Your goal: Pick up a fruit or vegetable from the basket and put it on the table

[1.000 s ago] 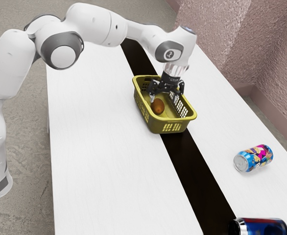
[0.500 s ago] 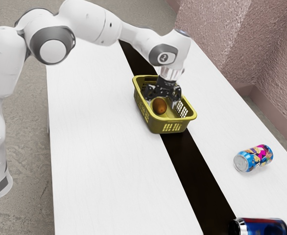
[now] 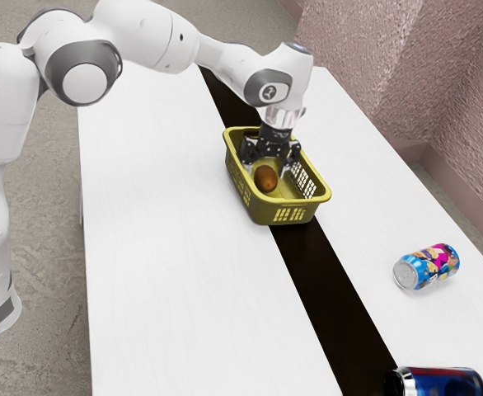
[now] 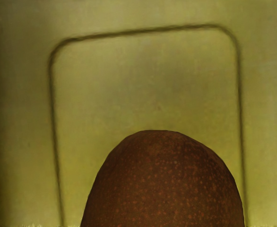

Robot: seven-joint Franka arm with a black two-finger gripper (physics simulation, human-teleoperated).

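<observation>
Kind of place unclear: white table point(image 3: 167, 272) below pincer point(image 3: 265, 171), rough pinkish wall point(image 3: 373, 74) beyond, mottled grey floor point(image 3: 52, 247) lower, beside table.

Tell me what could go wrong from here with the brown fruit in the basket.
The fruit is rounded, so it may roll or squirt away if the open hand closes off-center. The hand is also down among the walls of the basket, so a finger could catch a side and drag the basket along.
</observation>
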